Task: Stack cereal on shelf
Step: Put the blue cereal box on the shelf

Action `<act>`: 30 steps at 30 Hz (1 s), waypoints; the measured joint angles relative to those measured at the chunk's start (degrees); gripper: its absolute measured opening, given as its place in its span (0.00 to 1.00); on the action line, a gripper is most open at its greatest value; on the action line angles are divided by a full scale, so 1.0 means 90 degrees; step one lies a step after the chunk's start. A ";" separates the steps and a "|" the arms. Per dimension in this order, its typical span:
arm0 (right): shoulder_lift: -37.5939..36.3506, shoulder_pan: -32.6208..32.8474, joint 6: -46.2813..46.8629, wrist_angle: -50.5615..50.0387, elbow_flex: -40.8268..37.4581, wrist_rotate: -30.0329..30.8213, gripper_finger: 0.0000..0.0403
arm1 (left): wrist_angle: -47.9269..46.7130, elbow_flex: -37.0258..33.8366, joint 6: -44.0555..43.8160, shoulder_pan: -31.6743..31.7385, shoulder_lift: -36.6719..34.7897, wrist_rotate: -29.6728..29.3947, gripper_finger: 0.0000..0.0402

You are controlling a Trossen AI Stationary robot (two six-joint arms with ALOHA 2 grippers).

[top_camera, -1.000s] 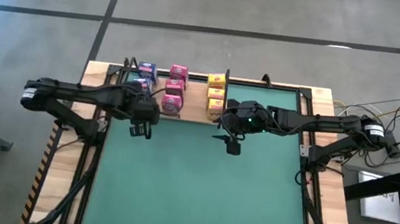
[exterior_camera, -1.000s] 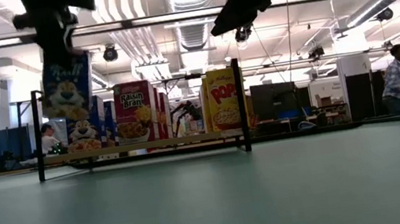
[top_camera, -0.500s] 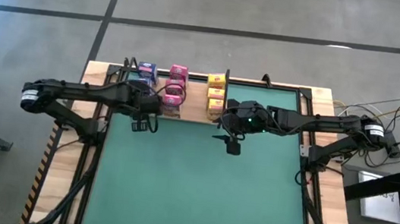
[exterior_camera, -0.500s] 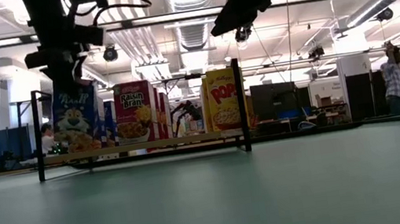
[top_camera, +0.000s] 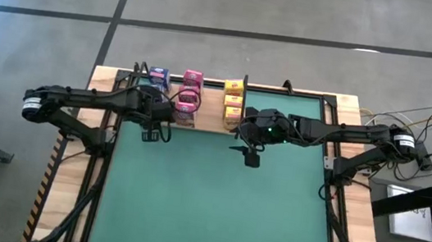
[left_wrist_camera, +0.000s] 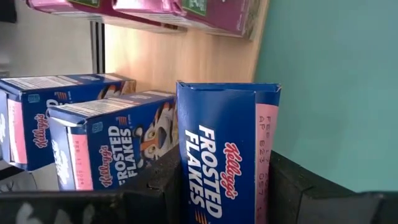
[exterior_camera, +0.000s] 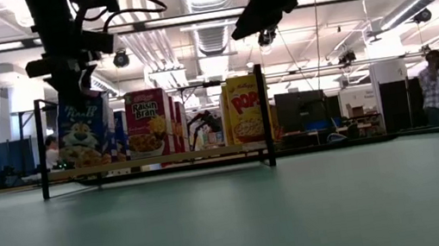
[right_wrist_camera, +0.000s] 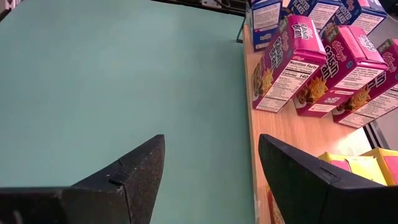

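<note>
The shelf [top_camera: 209, 112], a light-wood panel in the upper centre of the high view, holds rows of blue, pink and yellow cereal boxes. The last blue box [exterior_camera: 79, 131] has come down since a second ago: then it hung above the shelf at upper left of the low view; now its base looks level with the panel, so the final placement seems nearly done. The left gripper [top_camera: 151, 132] still clasps this box [left_wrist_camera: 227, 152] between its fingers [left_wrist_camera: 292, 190]. The right gripper [top_camera: 249, 154] waits over the mat at centre, fingers apart and empty, unmoved.
</note>
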 joint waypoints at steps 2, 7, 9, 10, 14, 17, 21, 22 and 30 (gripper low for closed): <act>0.0000 0.0000 0.0000 0.0000 0.0000 -0.0001 0.62 | 0.0007 0.0000 -0.0001 0.0024 0.0000 -0.0001 0.35; 0.0000 0.0000 0.0002 0.0000 0.0000 -0.0002 0.62 | 0.0005 0.0000 0.0000 0.0145 0.0000 -0.0024 0.35; 0.0000 0.0000 0.0004 0.0000 0.0000 -0.0002 0.62 | 0.0007 0.0000 0.0002 0.0188 0.0000 -0.0024 0.35; 0.0000 0.0000 0.0014 0.0000 0.0000 0.0000 0.62 | 0.0008 -0.0005 0.0000 0.0208 0.0000 -0.0026 0.36; 0.0000 0.0000 0.0022 0.0000 0.0000 -0.0002 0.62 | 0.0012 -0.0027 0.0000 0.0263 0.0000 -0.0029 0.40; 0.0000 -0.0001 0.0022 -0.0001 0.0000 -0.0002 0.62 | 0.0009 -0.0027 0.0002 0.0263 0.0000 -0.0045 0.45; 0.0000 -0.0002 0.0022 0.0000 0.0000 0.0001 0.62 | -0.0046 -0.0027 0.0001 0.0263 0.0000 -0.0181 0.50; 0.0000 0.0000 0.0022 0.0000 0.0000 0.0000 0.62 | -0.0097 -0.0027 0.0000 0.0258 0.0000 -0.0265 0.51; 0.0000 0.0000 0.0022 0.0000 0.0000 -0.0002 0.62 | -0.0425 -0.0027 -0.0022 0.0263 -0.0002 -0.0672 0.53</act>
